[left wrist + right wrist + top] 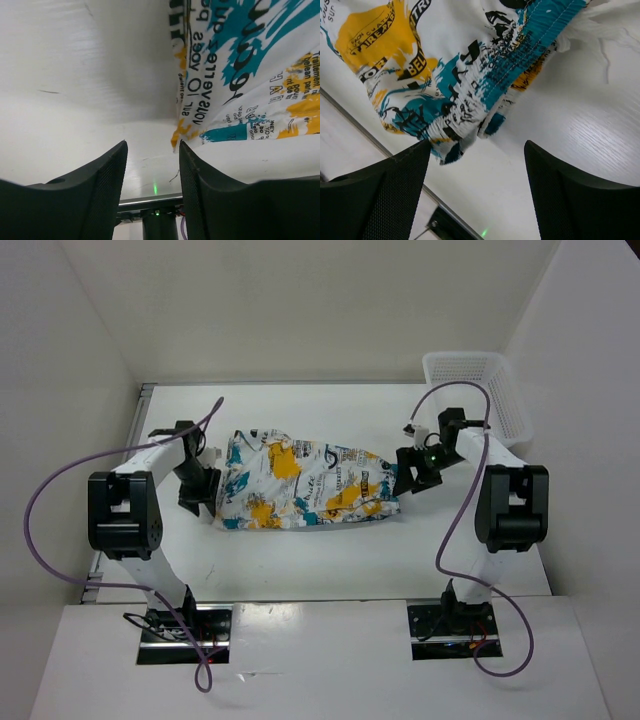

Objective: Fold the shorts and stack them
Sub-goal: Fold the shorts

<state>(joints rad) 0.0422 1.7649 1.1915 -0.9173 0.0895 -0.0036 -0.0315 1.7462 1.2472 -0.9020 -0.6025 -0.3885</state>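
Observation:
The shorts (300, 483), white with teal, yellow-orange and black print, lie folded in a long band across the middle of the table. My left gripper (203, 490) stands open at their left end, and a fabric corner (176, 141) hangs just past its fingertips (118, 155), untouched. My right gripper (408, 477) stands open at the right end. In the right wrist view the gathered waistband (465, 117) lies just beyond the spread fingers (415, 157), with bare table between them.
A white mesh basket (478, 390) stands at the back right corner of the table (330, 560). White walls close in the back and both sides. Purple cables loop beside each arm.

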